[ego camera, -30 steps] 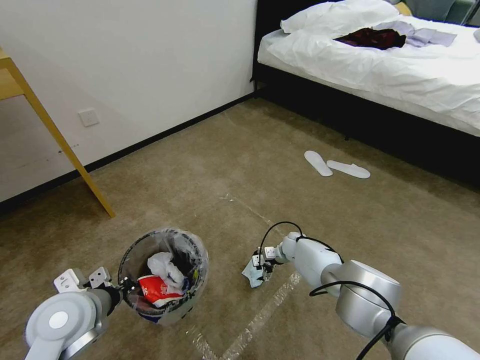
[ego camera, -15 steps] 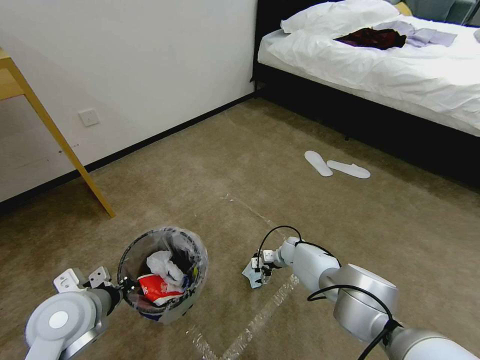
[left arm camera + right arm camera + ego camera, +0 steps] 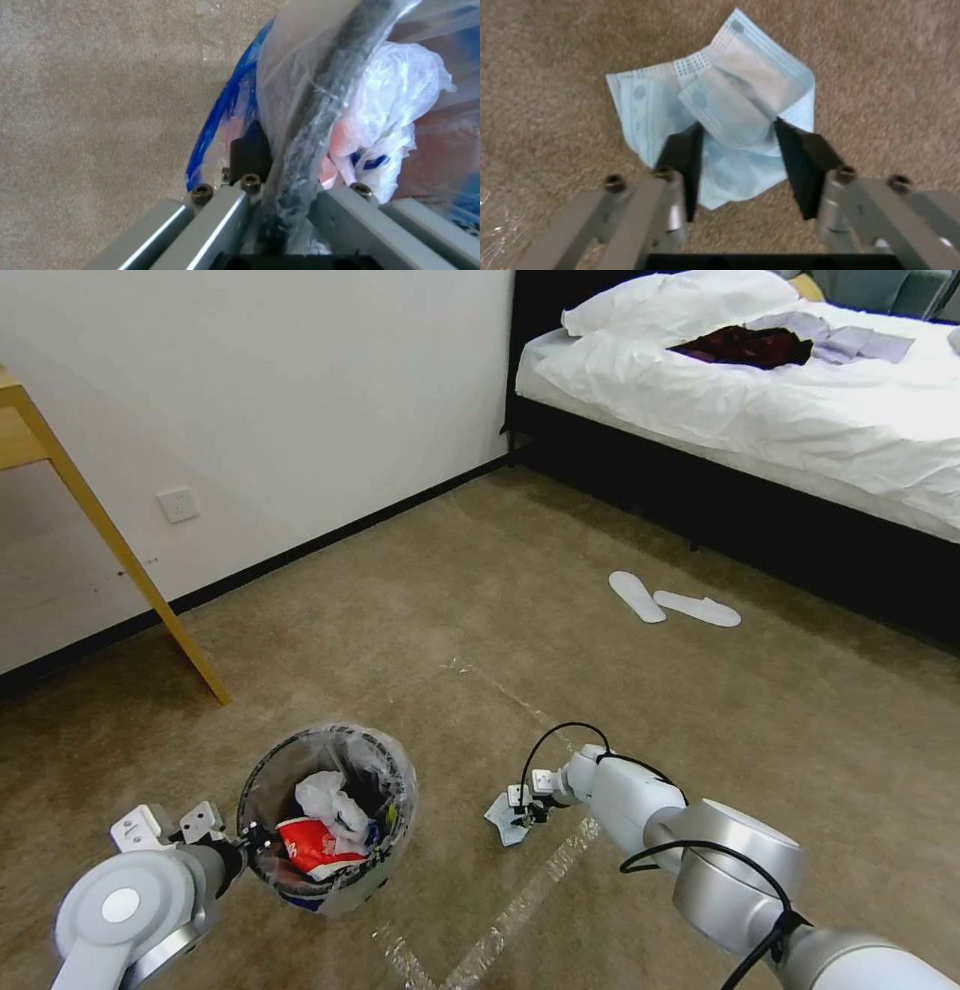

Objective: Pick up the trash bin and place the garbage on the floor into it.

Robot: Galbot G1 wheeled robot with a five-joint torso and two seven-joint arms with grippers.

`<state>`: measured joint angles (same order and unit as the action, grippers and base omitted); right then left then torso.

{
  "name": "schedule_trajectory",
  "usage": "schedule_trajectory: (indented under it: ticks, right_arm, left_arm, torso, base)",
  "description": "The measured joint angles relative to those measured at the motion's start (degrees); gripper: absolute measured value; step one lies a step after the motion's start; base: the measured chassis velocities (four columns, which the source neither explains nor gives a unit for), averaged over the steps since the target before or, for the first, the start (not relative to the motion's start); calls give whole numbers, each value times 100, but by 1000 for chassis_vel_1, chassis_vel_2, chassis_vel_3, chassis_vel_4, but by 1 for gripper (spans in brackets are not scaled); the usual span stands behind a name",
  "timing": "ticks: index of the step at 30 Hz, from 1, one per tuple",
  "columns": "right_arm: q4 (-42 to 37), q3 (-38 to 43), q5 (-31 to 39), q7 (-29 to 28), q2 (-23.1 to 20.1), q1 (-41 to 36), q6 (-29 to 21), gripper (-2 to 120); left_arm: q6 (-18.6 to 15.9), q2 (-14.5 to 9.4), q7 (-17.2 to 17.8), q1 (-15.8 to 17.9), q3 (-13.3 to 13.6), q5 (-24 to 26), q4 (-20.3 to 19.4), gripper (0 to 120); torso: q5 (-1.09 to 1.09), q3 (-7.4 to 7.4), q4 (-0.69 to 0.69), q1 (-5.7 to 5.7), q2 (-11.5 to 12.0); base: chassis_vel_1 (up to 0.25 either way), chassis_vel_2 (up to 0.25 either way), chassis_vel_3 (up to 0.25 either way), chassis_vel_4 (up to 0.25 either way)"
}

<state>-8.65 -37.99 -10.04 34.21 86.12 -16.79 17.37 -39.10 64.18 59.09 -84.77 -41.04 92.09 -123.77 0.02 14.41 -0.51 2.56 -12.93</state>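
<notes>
I am holding the trash bin (image 3: 325,830) with my left hand (image 3: 248,842), which is clamped on the near side of its rim; in the left wrist view the dark rim (image 3: 320,112) and its clear liner (image 3: 295,56) are running straight down between the fingers (image 3: 250,153). The bin is sitting low at my left, and from the head view I cannot tell whether it is resting on the floor (image 3: 420,620) or hanging just above it. Inside it a crumpled white plastic bag is lying over a red-and-white wrapper (image 3: 312,848).

My right hand (image 3: 528,810) is reaching down to the carpet well to the right of the bin, beside a strip of shiny tape (image 3: 520,910). The piece of garbage there is a crumpled pale blue face mask (image 3: 715,123), lying on the floor. In the right wrist view my right hand's fingers (image 3: 680,157) are standing apart, one on each side of a raised fold of the mask, with the fold sitting right between the tips and the rest of the mask spreading out beyond and under them. The tips look to be touching the cloth, not yet pinching it.

Farther off, a pair of white slippers (image 3: 672,602) is lying near the bed (image 3: 760,400), and a yellow table leg (image 3: 130,560) is standing by the wall.
</notes>
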Motion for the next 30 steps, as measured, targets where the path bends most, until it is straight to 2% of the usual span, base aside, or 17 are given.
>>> schedule_trajectory:
  ticks: [2,3,5,6,10,22,30]
  right_arm:
    - [2,15,37,-16,-31,-18,-11,26]
    - [2,15,37,-16,-31,-18,-11,26]
    - [6,41,92,-44,-53,-33,-44,15]
    - [6,41,92,-44,-53,-33,-44,15]
    - [-26,60,168,-44,-96,-75,-54,0]
    - [-129,86,363,-58,-184,-140,-11,0]
    - [-363,284,605,244,-324,-118,211,0]
  left_arm:
    - [0,-13,0,9,8,1,2,0]
    - [0,-13,0,9,8,1,2,0]
    - [0,-18,0,23,32,2,2,0]
    - [0,-18,0,23,32,2,2,0]
    - [2,-22,3,27,47,2,4,0]
    - [21,-15,-37,-23,52,-98,-16,0]
    - [33,-21,-40,-5,78,-108,0,0]
  torso:
    - [0,0,0,0,0]
    - [0,0,0,0,0]
    - [0,0,0,0,0]
    - [0,0,0,0,0]
    - [0,0,0,0,0]
    - [0,0,0,0,0]
    - [0,0,0,0,0]
  base:
    - [0,0,0,0]
    - [0,0,0,0]
    - [0,0,0,0]
    - [0,0,0,0]
    - [0,0,0,0]
    - [0,0,0,0]
    - [0,0,0,0]
